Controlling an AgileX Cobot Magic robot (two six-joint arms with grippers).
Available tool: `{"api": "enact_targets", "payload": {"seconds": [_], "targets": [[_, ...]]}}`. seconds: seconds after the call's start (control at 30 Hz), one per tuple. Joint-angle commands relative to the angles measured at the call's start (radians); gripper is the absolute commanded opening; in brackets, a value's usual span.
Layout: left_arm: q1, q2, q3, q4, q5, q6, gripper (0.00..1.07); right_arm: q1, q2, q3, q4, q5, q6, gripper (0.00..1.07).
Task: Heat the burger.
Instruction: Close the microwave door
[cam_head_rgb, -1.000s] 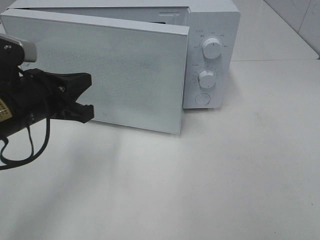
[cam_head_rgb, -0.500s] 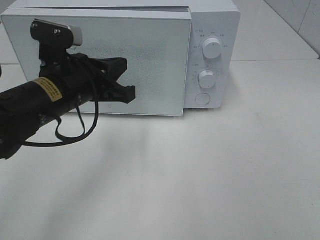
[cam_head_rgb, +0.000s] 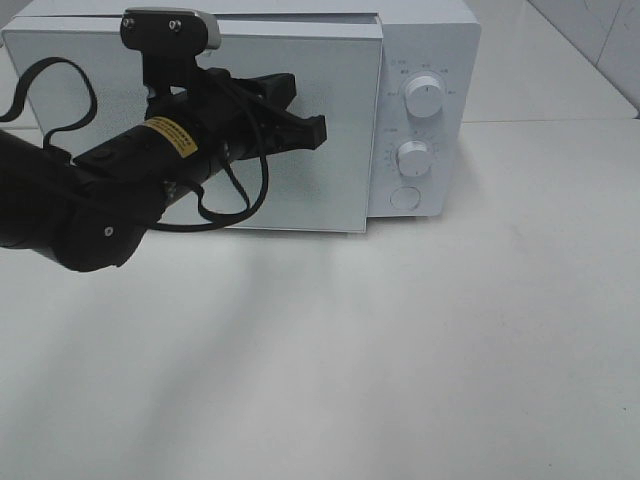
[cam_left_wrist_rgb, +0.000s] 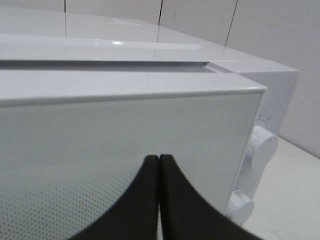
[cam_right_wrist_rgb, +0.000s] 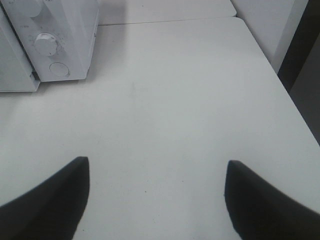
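White tabletop (cam_head_rgb: 450, 350) carries a boxy white microwave (cam_head_rgb: 455, 60); black left gripper (cam_head_rgb: 319, 129), fingers pressed together, meets its frosted door (cam_head_rgb: 340, 180), possibly touching; black right gripper (cam_right_wrist_rgb: 156, 162) gapes wide.

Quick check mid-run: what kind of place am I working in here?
Probably a lab bench mocked up as a kitchen: a white microwave with two dial knobs sits on a white table, plain pale walls behind.
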Motion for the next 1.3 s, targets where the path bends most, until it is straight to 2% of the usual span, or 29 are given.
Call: {"api": "enact_targets", "payload": {"seconds": [0.03, 0.43, 0.63, 1.1, 1.27, 1.3], "targets": [[-0.006, 0.030, -0.062, -0.052, -0.006, 0.004, 0.00, -0.007, -0.026, 0.001, 0.002, -0.008, -0.010, 0.73], [-0.006, 0.113, -0.178, -0.084, 0.026, 0.039, 0.00, -0.007, -0.026, 0.001, 0.002, -0.008, -0.010, 0.73], [0.010, 0.154, -0.232, -0.087, 0.041, 0.039, 0.00, -0.007, -0.026, 0.001, 0.002, -0.008, -0.010, 0.73], [0.079, 0.155, -0.237, -0.084, 0.045, 0.039, 0.00, -0.007, -0.026, 0.001, 0.002, -0.008, -0.010, 0.73], [0.065, 0.139, -0.235, -0.060, 0.057, 0.041, 0.00, -0.007, -0.026, 0.001, 0.002, -0.008, -0.010, 0.73], [0.049, 0.125, -0.234, -0.066, 0.091, 0.059, 0.00, -0.007, -0.026, 0.001, 0.002, -0.008, -0.010, 0.73]]}}
